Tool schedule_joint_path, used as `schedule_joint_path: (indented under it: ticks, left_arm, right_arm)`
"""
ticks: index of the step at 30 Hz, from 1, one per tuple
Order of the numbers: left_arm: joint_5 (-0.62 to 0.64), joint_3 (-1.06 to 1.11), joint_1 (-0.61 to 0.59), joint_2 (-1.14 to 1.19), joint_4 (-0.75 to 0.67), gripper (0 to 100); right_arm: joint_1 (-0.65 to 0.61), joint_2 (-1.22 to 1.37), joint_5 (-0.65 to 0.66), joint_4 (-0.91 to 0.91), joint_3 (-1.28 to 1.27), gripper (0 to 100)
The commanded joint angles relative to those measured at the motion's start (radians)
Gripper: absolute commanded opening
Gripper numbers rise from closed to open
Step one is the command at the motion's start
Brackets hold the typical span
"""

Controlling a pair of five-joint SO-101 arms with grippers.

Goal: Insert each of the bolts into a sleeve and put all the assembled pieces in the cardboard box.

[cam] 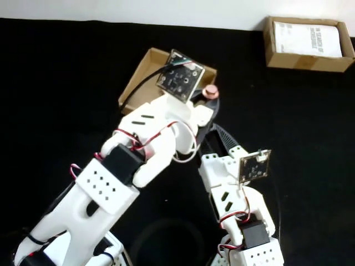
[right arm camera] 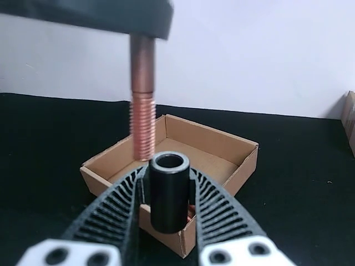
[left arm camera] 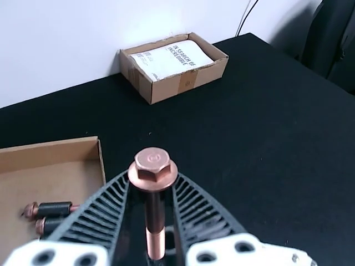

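My left gripper [left arm camera: 152, 180] is shut on a copper bolt [left arm camera: 151, 191], head up and shaft pointing down. In the high view the bolt's head [cam: 209, 91] sits beside the open cardboard box [cam: 138, 77]. Just below it, my right gripper [right arm camera: 168, 174] is shut on an upright black sleeve [right arm camera: 168, 194]. The bolt's threaded end [right arm camera: 142, 133] hangs at the sleeve's rim, off the bore and not inside it. The cardboard box [right arm camera: 222, 144] stands behind the sleeve. Two assembled pieces [left arm camera: 50, 215] lie in the box [left arm camera: 61, 166].
A second cardboard box [cam: 308, 41] with a printed sheet inside stands at the far right, by the wall. The black tabletop [cam: 288, 122] runs between it and the arms. Both arms crowd the table's middle, and the left arm [cam: 127, 166] reaches over the near box.
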State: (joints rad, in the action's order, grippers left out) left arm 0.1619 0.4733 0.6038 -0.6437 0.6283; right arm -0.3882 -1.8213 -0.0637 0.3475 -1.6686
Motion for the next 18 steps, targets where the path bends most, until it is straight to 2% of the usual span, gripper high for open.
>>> schedule_joint_path:
  ticks: [1, 4, 9, 18]
  left_arm:
    - [0.008, 0.007, 0.012, -0.03, 0.0, 1]
    - [0.008, 0.008, 0.035, -0.03, -0.014, 1]
    - [0.006, 0.004, 0.053, -0.025, -0.13, 1]
    - [0.002, 0.008, 0.053, -0.022, -0.135, 1]
  right_arm:
    - [0.008, -0.012, 0.006, -0.027, -0.096, 0.6]
    - [0.008, -0.012, 0.006, -0.027, -0.096, 0.6]
    - [0.007, -0.012, 0.006, -0.025, -0.096, 0.6]
    - [0.007, -0.012, 0.006, -0.025, -0.097, 0.6]
